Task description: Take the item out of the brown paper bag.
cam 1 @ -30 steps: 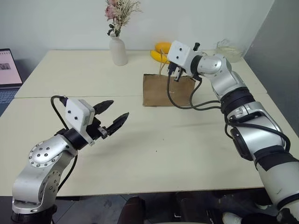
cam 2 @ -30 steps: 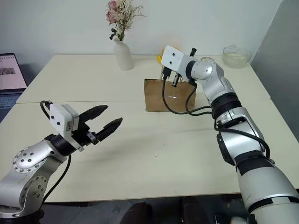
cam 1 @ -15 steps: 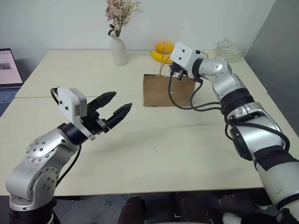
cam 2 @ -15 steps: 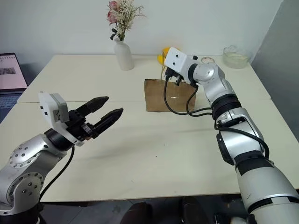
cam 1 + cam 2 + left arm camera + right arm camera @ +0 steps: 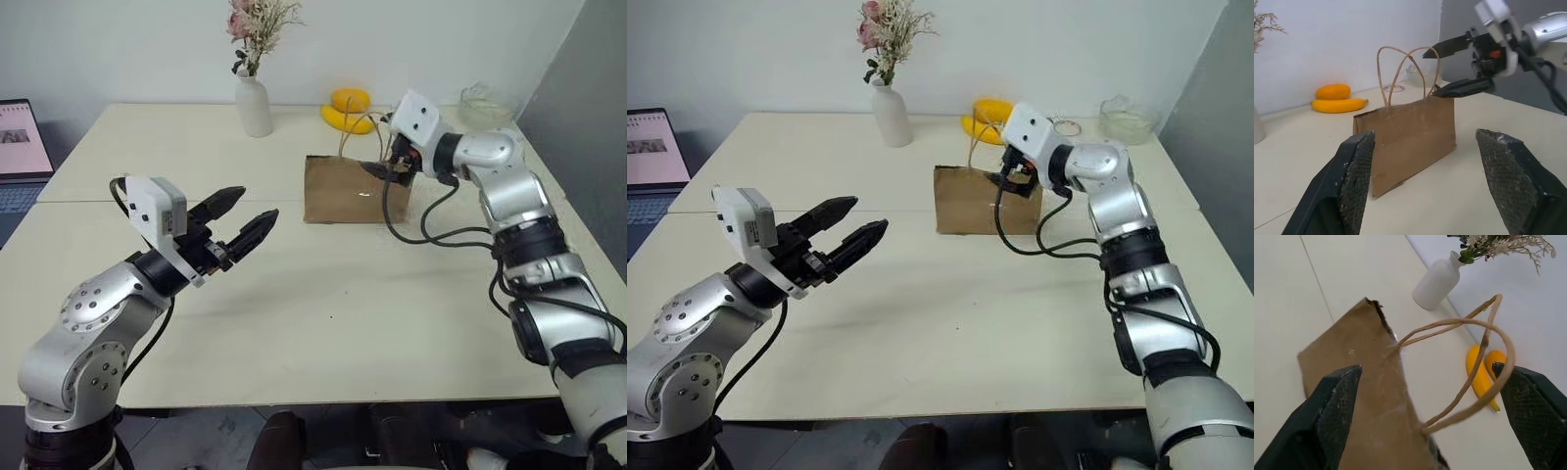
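The right gripper (image 5: pixel 1459 66), fingers spread wide, is hovering at the top right corner of the brown paper bag (image 5: pixel 345 190), standing upright above frame centre with its cord handles (image 5: pixel 1400 68) raised. The left gripper (image 5: pixel 243 219) is hanging spread at centre left, well apart. The item cannot be seen.

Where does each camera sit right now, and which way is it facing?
Left and right eye views: on the head, looking forward and down over the table; both arms show, left gripper open, right gripper at the bag.
Left wrist view: on the left wrist, looking along its open fingers at the bag, with the right gripper open at its top edge.
Right wrist view: on the right wrist, looking down over the bag's rim and handles, between its spread fingers.
Shared: both wrist views show the bag, banana and vase.
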